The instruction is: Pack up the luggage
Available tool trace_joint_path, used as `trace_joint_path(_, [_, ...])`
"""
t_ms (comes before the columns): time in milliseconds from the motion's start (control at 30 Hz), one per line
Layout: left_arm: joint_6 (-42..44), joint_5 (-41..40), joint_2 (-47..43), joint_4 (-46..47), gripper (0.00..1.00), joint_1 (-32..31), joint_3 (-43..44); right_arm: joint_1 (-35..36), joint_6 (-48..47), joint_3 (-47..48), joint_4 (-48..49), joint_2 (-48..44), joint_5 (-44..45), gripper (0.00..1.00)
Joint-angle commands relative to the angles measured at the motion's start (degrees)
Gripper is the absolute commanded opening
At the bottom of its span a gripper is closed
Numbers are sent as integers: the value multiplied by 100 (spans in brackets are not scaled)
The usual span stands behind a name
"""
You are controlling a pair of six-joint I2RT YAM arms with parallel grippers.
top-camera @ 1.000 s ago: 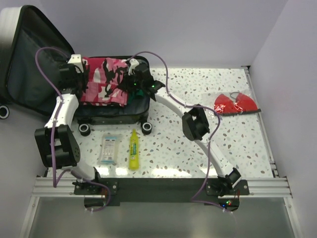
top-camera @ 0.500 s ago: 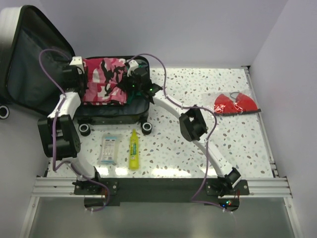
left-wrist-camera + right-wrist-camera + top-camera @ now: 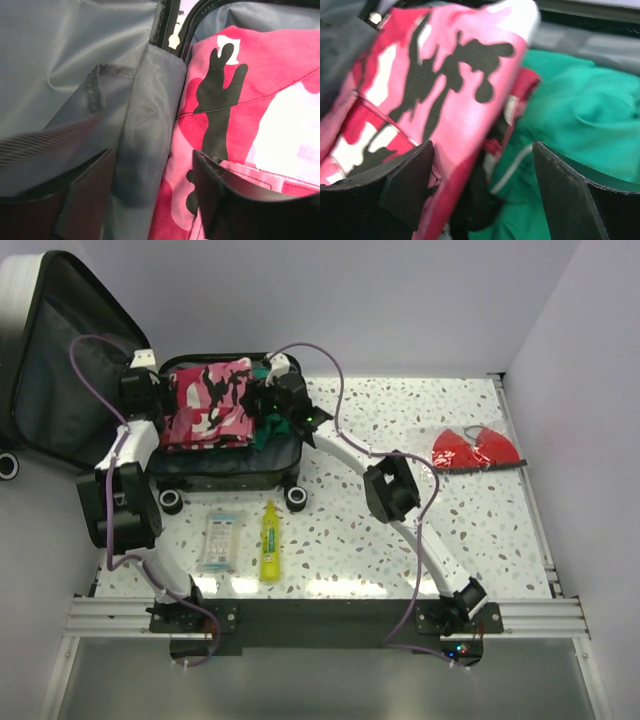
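While both arms are reaching toward the upper left of the overhead view, the luggage [image 3: 225, 472] is lying open at the far left of the speckled table [image 3: 420, 420], its grey-lined lid [image 3: 60, 380] leaning back past the table's left edge and its two black wheels [image 3: 171, 502] facing the near side. A pink, white and black camouflage garment [image 3: 208, 405] is lying folded in the lower half of the case, partly covering a green garment [image 3: 262, 435] at its right. The left gripper [image 3: 155, 395] is hovering at the garment's left edge; in the left wrist view its fingers [image 3: 85, 200] are standing apart and gripping nothing, with a fold of grey lining [image 3: 145, 125] and the pink cloth [image 3: 250, 90] lying between and beyond them. The right gripper [image 3: 265, 400] is hanging over the garment's right edge; in the right wrist view its jaws are spread wide and empty, framing the camouflage cloth [image 3: 445, 90] on the left and the green fabric [image 3: 570, 110] on the right. Just in front of the case, a clear packet [image 3: 219, 540] and a yellow bottle [image 3: 270, 542] are lying side by side. A red object [image 3: 477, 450] is resting well apart at the right of the table.
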Motion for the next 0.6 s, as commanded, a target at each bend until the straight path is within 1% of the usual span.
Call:
trace_joint_path(0, [2,-1,-291,127,72,41,287,-87,-162,-376,436,-750,187,83])
trace_joint_path(33, [-6,52,-344,109,75,41,357,-87,-153,-518,472,-856,187,83])
trace_joint_path(100, [-6,411,-485,22,75,24,480,-114,-118,-877,533,-1172,12,83])
trace_joint_path(200, [2,1245,-635,48,76,-11,568,-166,40,-1151,551,-1428,-121,79])
trace_joint_path(267, [204,1746,-530,-5,82,-160,761,-236,206,-1231,516,-1665,-226,79])
trace_joint_path(333, [510,1854,-363,-110,84,-327,1077,-307,286,-1336,437,-1902,-340,79])
trace_joint_path(400, [626,1994,-64,-487,84,-538,1384,-403,366,-1459,288,-2061,-551,79])
trace_joint_path(467, [513,2126,269,-593,81,-644,1570,-500,383,-1739,191,-2359,-709,79])
trace_joint_path(533, [416,2091,559,-953,79,-715,1947,-597,375,-1986,121,-2562,-806,79])
trace_joint_path(567, [416,2126,857,-1067,78,-784,2070,-719,366,-2196,86,-2754,-850,79])
